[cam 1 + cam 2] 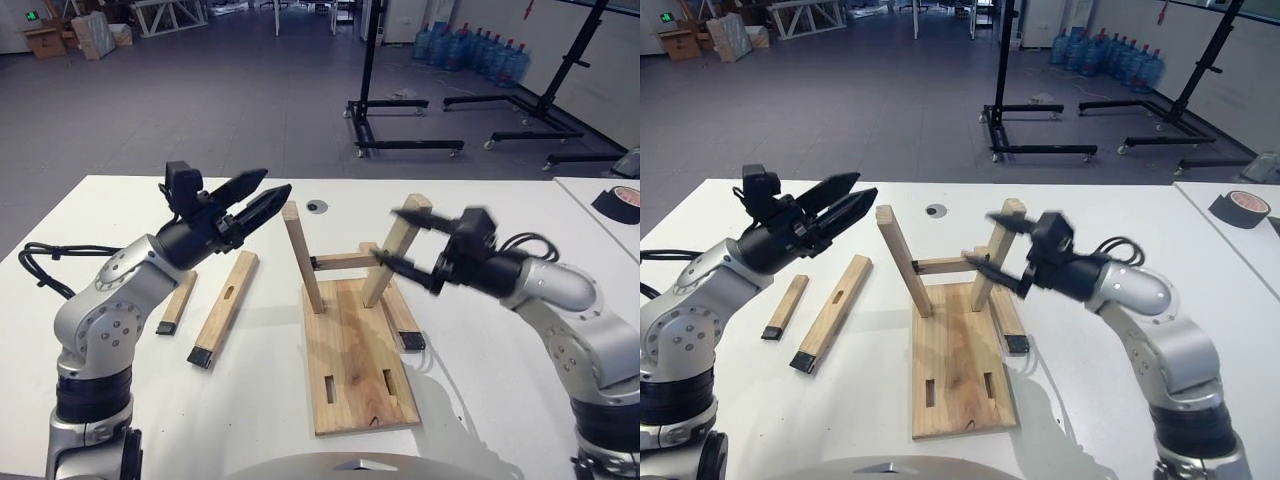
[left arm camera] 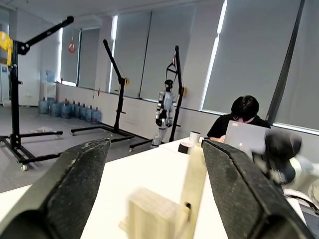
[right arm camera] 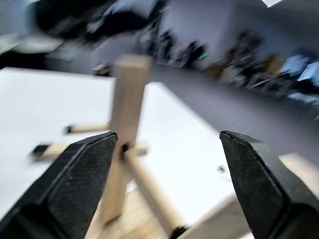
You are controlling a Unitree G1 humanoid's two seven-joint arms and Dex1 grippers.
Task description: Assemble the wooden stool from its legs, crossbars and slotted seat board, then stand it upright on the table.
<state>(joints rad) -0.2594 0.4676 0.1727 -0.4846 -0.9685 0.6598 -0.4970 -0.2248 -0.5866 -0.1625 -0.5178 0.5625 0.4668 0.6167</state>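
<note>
Seat board (image 1: 355, 375) is lying flat on the tabletop (image 1: 480, 200), slots up, centre-front. On its far end, L leg (image 1: 302, 258) and R leg (image 1: 395, 250) are standing tilted, joined by a crossbar (image 1: 345, 261). Right end effector (image 1: 390, 236) is moving fast, open, w/ both fingers in front of R leg; contact unclear. Spare leg (image 1: 405, 322) is lying along the board's R edge. Slotted loose leg (image 1: 225, 308) and shorter piece (image 1: 178, 300) are lying off to the L, apart from the board. Left end effector (image 1: 278, 180) is hovering open just beside L leg's top. Tape roll (image 1: 618, 203) is lying far R.
</note>
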